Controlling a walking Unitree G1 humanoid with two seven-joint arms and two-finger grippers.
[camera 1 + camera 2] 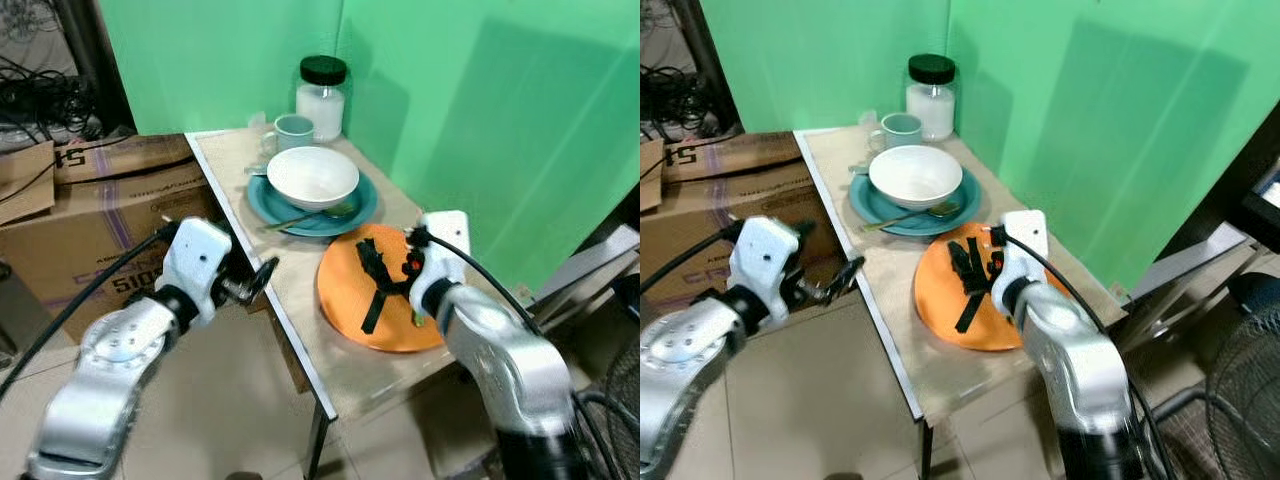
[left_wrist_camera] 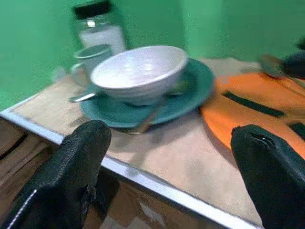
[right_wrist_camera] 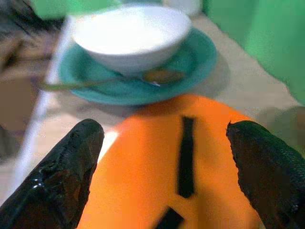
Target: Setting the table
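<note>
Plate [image 1: 345, 300], round, orange and marked with black stripes, lies flat on the near part of the table [image 1: 300, 320], right under the right claw [image 1: 385, 285], whose two black fingers hang spread wide over it and hold nothing, so this arm looks far better placed to take it than the other. Just beyond that claw sit the white bowl [image 1: 312, 176] on its teal plate [image 1: 355, 205] with a spoon [image 1: 310, 216] laid along the near rim, then a mug [image 1: 292, 132] and a jar [image 1: 322, 97] farther back by the green wall. Off the table's left edge the left claw [image 1: 262, 278] hovers, spread and empty too, with the orange plate well across the table from it.
</note>
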